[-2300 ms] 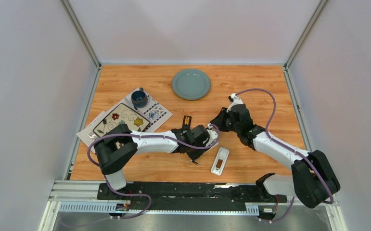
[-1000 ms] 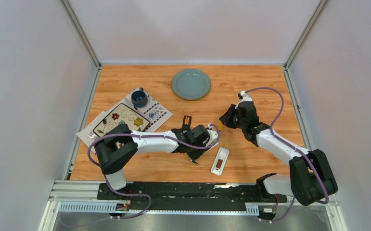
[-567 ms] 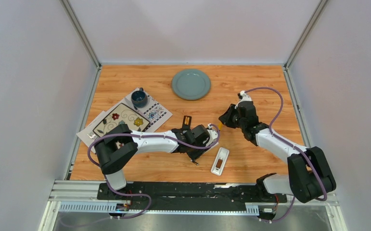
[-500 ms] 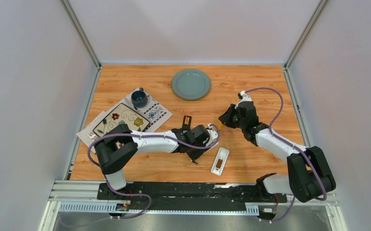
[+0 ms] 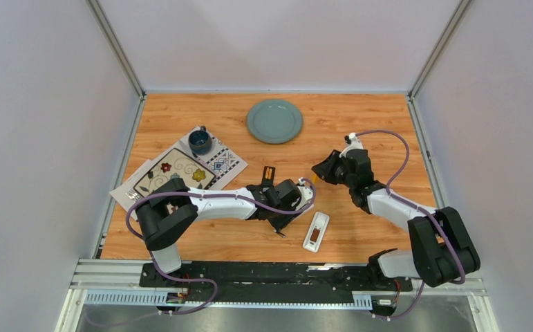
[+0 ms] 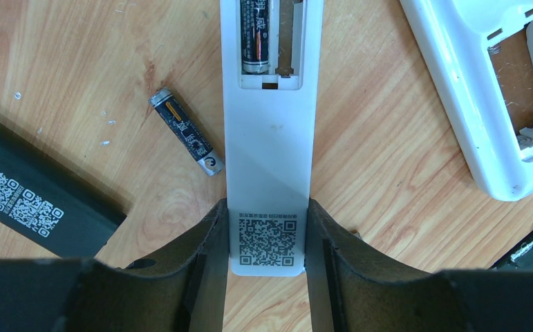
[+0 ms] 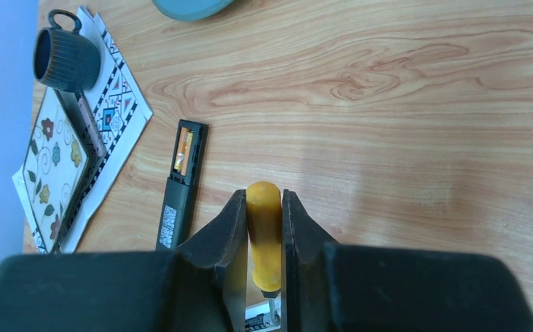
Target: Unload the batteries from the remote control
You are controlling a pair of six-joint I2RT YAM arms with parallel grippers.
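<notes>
Right arm's (image 5: 388, 200) new pose; screwdriver (image 7: 264, 232) between fingers (image 7: 229, 228)

We see a wooden table (image 5: 388, 117) carrying a plate (image 5: 274, 121) upper centre, mats (image 5: 216, 163) at left, and mid-frame a black remote (image 5: 269, 173), a white remote (image 6: 270, 152), an empty remote (image 5: 316, 230) and one loose battery (image 6: 186, 131).
</notes>
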